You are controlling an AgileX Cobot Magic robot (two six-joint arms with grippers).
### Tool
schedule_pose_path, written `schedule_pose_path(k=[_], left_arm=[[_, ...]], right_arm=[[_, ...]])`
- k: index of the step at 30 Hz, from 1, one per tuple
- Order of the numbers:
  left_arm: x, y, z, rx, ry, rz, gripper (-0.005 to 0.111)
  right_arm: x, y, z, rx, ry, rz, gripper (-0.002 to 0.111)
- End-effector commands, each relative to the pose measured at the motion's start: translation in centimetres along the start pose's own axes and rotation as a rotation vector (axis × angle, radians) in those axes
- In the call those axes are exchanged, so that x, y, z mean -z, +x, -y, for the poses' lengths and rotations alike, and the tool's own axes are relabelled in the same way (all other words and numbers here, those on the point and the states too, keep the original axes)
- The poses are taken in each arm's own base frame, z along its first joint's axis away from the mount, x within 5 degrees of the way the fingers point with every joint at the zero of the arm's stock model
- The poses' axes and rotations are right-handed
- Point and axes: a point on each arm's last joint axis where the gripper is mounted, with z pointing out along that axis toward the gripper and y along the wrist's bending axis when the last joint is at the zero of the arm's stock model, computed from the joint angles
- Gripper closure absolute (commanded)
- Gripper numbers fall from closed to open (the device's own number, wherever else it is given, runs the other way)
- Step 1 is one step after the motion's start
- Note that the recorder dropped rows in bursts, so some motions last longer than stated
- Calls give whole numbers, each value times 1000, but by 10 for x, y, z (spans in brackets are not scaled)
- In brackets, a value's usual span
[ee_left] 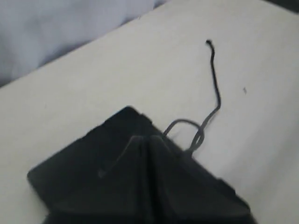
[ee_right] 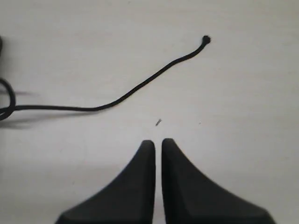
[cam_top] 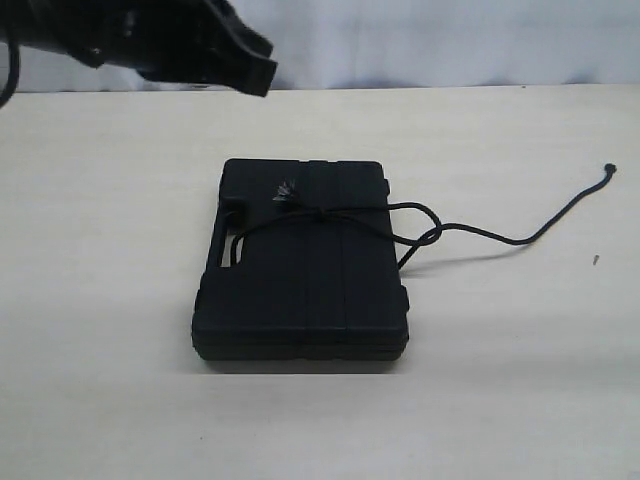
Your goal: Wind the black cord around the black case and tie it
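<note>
The bench (cam_top: 100,400) is pale cream and matte. The black case (cam_top: 300,300) lies flat in the middle of it, with a whitish-blue backdrop (cam_top: 450,40) beyond the case's far edge. The case is ribbed and round-cornered. The black cord (cam_top: 345,212) crosses its far half, knotted on top beside a frayed grey tip, then loops off one side and trails away to a small knotted end. My left tool (ee_left: 145,140) is pressed together and empty, above the case's far corner. My right tool (ee_right: 158,142) is likewise together, over bare bench near the cord's tail.

Exterior high and oblique; both wrist views downward, black cord (ee_right: 70,108) common.
</note>
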Motion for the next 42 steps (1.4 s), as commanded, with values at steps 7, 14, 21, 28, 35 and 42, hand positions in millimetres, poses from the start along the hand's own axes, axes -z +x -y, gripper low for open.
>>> schedule_pose_path(k=[7, 14, 21, 28, 35, 42], left_arm=[[93, 33, 6, 135, -182, -158, 107], [150, 76, 24, 171, -163, 126, 107], [193, 111, 34, 130, -171, 449, 107], [215, 128, 40, 113, -168, 580, 107], [222, 130, 42, 106, -169, 621, 107], [222, 130, 42, 106, -169, 617, 107]], right_arm=[[47, 50, -31, 37, -119, 80, 104], [77, 90, -29, -22, -196, 328, 104], [86, 129, -26, 7, -184, 558, 104], [67, 154, -31, 3, -186, 597, 104], [62, 158, -32, 5, -186, 584, 104], [62, 159, -32, 5, -186, 582, 104]])
